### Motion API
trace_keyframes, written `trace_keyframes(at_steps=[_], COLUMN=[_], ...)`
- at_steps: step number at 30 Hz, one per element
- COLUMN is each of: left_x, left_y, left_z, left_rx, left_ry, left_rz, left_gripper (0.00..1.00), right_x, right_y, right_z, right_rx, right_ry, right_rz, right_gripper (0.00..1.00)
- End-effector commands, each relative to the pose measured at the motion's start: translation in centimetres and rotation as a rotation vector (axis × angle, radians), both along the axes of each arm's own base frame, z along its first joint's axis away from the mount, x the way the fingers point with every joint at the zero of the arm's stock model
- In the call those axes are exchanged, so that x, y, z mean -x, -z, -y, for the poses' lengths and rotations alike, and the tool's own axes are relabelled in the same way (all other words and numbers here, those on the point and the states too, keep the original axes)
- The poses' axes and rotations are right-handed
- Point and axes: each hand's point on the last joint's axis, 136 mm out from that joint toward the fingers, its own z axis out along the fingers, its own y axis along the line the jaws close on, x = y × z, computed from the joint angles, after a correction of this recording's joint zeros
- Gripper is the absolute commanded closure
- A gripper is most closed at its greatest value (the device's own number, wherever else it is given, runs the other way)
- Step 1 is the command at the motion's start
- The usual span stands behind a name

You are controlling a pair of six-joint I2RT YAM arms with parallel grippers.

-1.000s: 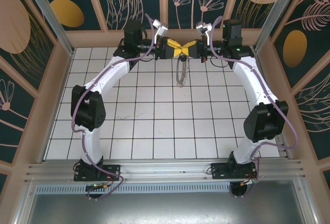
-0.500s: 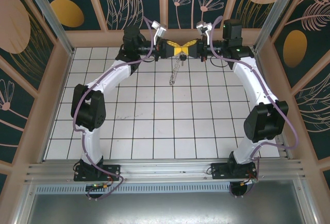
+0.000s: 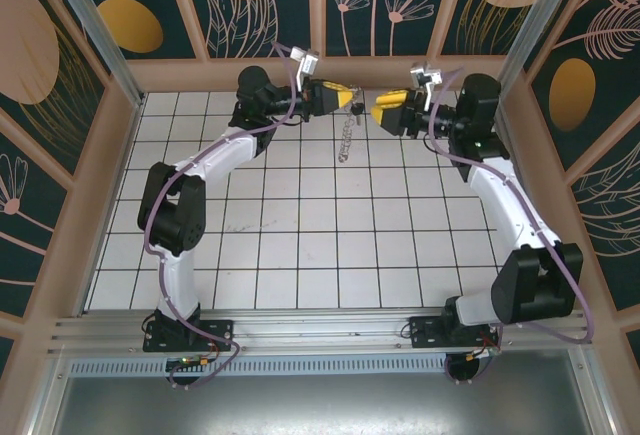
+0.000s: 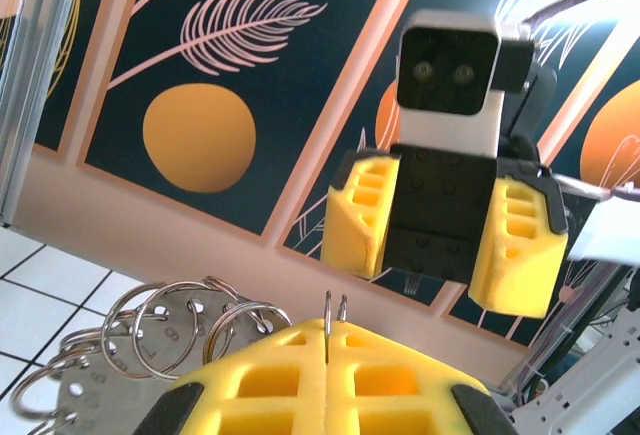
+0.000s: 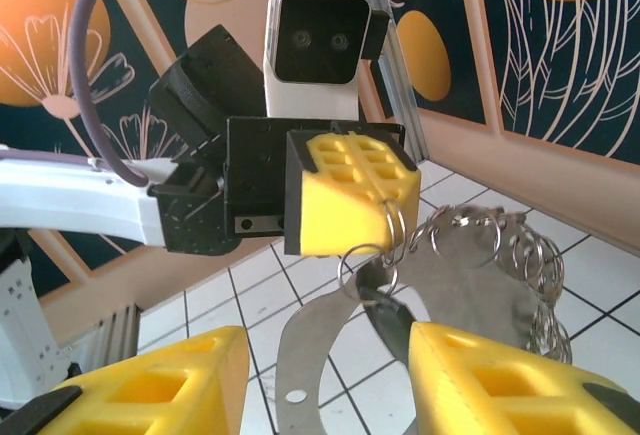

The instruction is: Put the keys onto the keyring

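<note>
The keyring (image 3: 347, 138), a floppy silvery band fringed with small metal rings, hangs above the tiled floor at the back. My left gripper (image 3: 348, 100) is shut on one of its small rings (image 4: 335, 313), and more rings (image 4: 180, 327) bunch to the left. In the right wrist view the band (image 5: 320, 350) curves down below the left gripper (image 5: 392, 217). A dark piece (image 5: 388, 317), seemingly the black head of the keys, dangles from a small ring there. My right gripper (image 3: 380, 112) stands open facing the left one (image 4: 436, 247), a short gap away, its fingers (image 5: 150, 385) holding nothing.
The wooden back wall (image 3: 400, 67) is close behind both grippers. White tiled floor (image 3: 300, 225) stretches toward the arm bases. Aluminium corner posts (image 3: 85, 15) stand at the left and right.
My right gripper has opened and drawn back to the right, away from the left one. The left gripper has shut and now carries the keyring alone; the loop has swung slightly.
</note>
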Motion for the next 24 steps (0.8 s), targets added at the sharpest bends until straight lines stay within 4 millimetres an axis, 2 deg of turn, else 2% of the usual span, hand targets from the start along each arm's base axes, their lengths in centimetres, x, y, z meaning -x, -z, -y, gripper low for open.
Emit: trace_keyframes(at_steps=[1,9,19,21,24], left_x=[2.0,2.9,3.4,3.4,3.4], left_y=[-4.6,-5.8,-6.0,-6.0,-6.1], left_z=[-1.1,-1.3,-1.2,-1.2,-1.2], left_rx=[0.093,0.131,0.136,0.136,0.139], left_ry=[-0.007,0.010,0.015,0.014,0.013], left_rz=[0.096,0.090,0.091,0.089,0.089], left_gripper=[1.00,1.00,1.00,1.00,1.00], right_x=[0.3,0.1,-1.1,-1.2,-1.1], right_y=[-1.2,-0.9,-0.8,-0.7,-0.7], right_z=[0.2,-1.6,-3.9,-4.1,-4.3], right_rx=[-0.061,-0.077,-0.078,-0.079,-0.079], right_ry=[0.018,-0.010,-0.048,-0.056,-0.074], right_rz=[0.049,0.049,0.046,0.043,0.042], right_gripper=[0.53,0.51,0.52,0.57,0.79])
